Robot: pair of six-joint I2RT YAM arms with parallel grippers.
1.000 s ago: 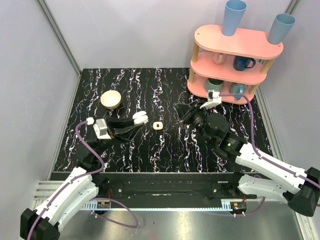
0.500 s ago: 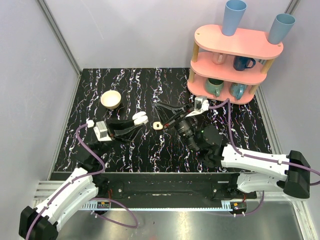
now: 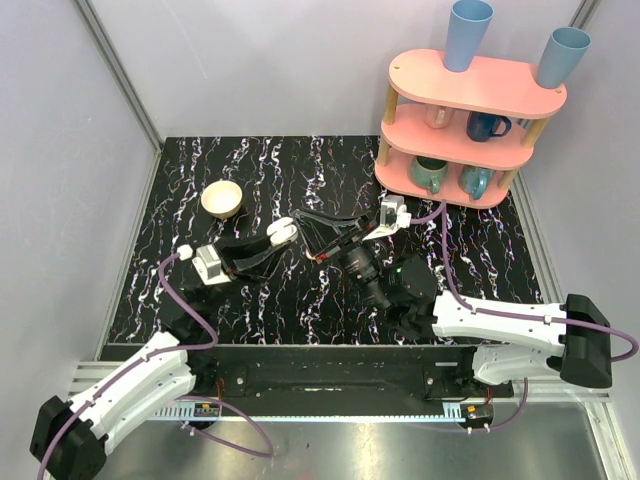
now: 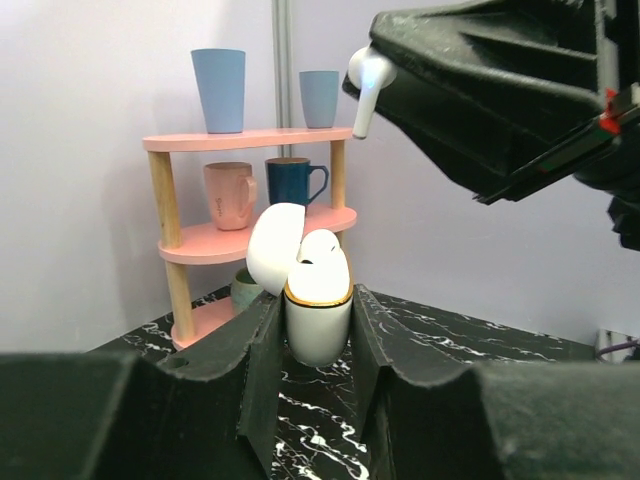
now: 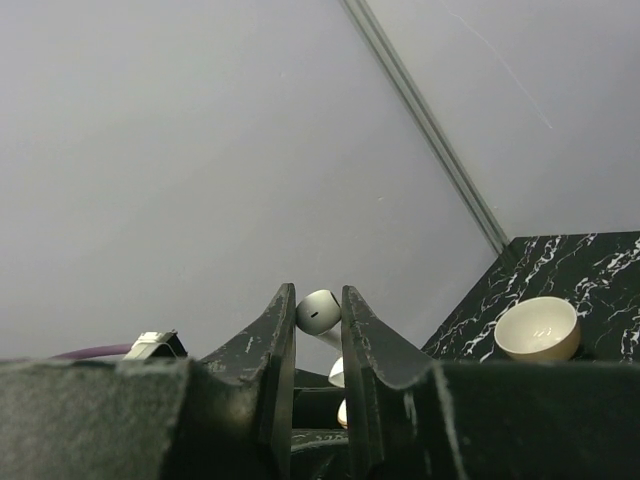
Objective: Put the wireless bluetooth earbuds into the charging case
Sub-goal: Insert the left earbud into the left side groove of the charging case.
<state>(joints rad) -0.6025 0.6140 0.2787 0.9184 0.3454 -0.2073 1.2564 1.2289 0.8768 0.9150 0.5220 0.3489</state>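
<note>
My left gripper [image 3: 272,242] is shut on the white charging case [image 4: 318,310], holding it upright above the table with its lid [image 4: 272,245] open. The case also shows in the top view [image 3: 281,233]. A white rounded piece [image 4: 322,247] sits in its opening. My right gripper [image 3: 303,216] is shut on a white earbud [image 5: 319,311], head pinched between the fingers, stem pointing down. In the left wrist view the earbud [image 4: 367,78] hangs above and to the right of the case, apart from it. The case lies just below the right fingers [image 5: 340,371].
A wooden bowl [image 3: 222,198] stands at the back left, also in the right wrist view [image 5: 538,328]. A pink tiered shelf [image 3: 465,110] with mugs and blue cups stands at the back right, behind the case in the left wrist view [image 4: 245,140].
My right arm has swung left across the table with the earbud, up to the case. My left gripper has shifted a little right with the case. The small white piece on the table is now covered.
</note>
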